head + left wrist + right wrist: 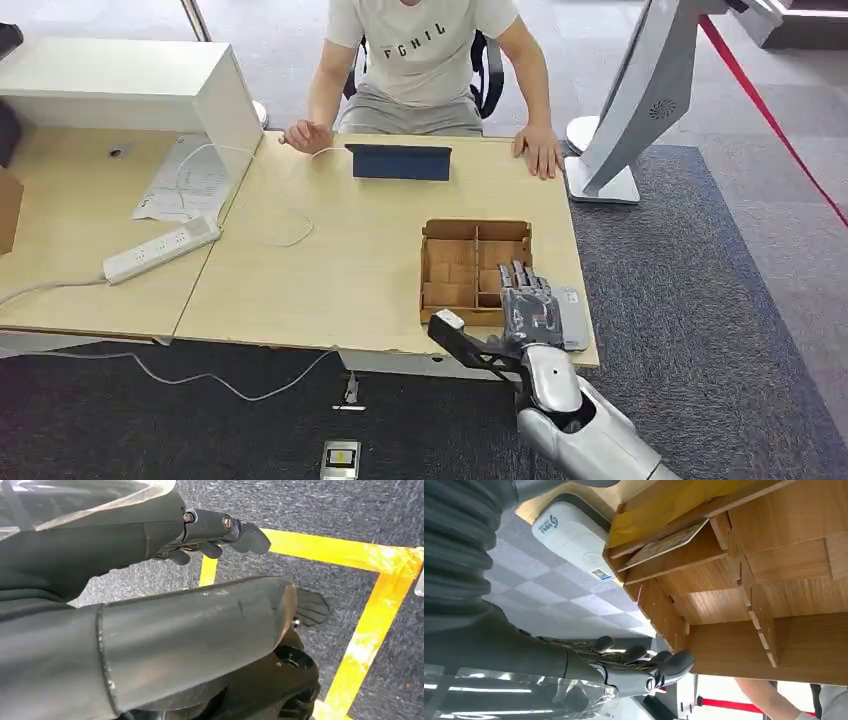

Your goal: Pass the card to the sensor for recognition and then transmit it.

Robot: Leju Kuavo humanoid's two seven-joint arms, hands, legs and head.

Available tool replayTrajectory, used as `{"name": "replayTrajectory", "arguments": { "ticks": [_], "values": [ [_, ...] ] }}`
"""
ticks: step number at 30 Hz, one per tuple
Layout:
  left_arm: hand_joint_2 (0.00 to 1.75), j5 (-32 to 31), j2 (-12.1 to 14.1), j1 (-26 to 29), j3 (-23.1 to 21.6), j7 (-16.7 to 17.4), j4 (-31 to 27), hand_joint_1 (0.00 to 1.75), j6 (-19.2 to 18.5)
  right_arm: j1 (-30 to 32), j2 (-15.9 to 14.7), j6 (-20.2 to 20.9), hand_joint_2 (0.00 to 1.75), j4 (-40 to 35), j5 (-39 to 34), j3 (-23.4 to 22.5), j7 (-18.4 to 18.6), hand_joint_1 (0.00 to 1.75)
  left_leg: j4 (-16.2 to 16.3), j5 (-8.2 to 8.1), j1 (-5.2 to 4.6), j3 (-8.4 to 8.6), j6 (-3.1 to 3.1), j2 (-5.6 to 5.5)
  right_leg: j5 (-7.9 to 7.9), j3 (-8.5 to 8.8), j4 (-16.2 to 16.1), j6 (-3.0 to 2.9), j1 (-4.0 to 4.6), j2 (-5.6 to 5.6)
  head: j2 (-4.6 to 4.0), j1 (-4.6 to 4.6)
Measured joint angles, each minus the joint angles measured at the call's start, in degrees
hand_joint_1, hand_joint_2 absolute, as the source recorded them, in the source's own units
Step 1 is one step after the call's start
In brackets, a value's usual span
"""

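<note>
Silver and jointed, the robot's right arm rises from the lower edge of the head view to the near right corner of the pale wooden table (330,280), where its right hand (528,312) hovers level above the top, palm down, fingers stretched forward and holding nothing. Those dark fingers (519,277) reach over the near right part of a brown partitioned wooden box (474,268), while the palm covers much of a flat white-and-grey sensor pad (573,318) at the table's right edge, just beside the box. In the right wrist view a thin card with a wood-grain face (667,546) leans tilted inside one compartment of the box, close to the white sensor pad. Hanging low, the left hand (215,535) shows in its wrist view above dark carpet and yellow floor tape (372,625), its fingers open and extended, holding nothing. At the table's far edge a person in a light T-shirt (425,55) sits with both hands on the wood, a dark blue folded tablet case (399,162) between them. Toward the left edge lie a white power strip (160,250) and a looping white cable (270,205).
</note>
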Motion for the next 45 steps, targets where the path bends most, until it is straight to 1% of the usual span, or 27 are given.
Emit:
{"name": "replayTrajectory", "arguments": {
  "ticks": [13,23,31,45],
  "values": [
    [0.00,0.00,0.33,-0.02,-0.48,0.37,0.07,0.00,0.00,-0.15,-0.55,0.13,1.75,2.49,-0.68,0.61,0.66,0.00,0.00,0.00,0.00,0.00,0.00,0.00,0.00,-0.01,0.00,0.00,0.00,0.00,0.00,-0.02],
    [0.00,0.13,0.46,-0.02,-0.79,0.35,0.07,0.00,0.35,-0.45,-0.63,-1.14,1.75,3.98,-0.61,0.96,0.18,0.00,0.00,0.00,0.00,0.00,0.00,0.00,0.00,-0.01,0.00,0.00,0.00,0.00,0.00,-0.02],
    [0.00,0.09,0.61,-0.03,-1.46,0.68,0.07,0.00,0.37,-0.59,-0.79,-2.08,1.75,3.91,-0.28,1.00,0.57,0.00,0.00,0.00,0.00,0.00,0.00,0.00,0.00,-0.01,0.00,0.00,0.00,0.00,0.00,0.00],
    [0.00,0.26,0.59,-0.05,-1.71,0.94,0.07,0.00,1.38,-1.18,-0.94,-1.92,1.75,3.76,-0.33,1.95,0.48,0.00,0.00,0.00,0.00,0.00,0.00,0.00,0.00,-0.01,0.00,0.00,0.00,0.00,0.02,-0.02]
  ]
}}
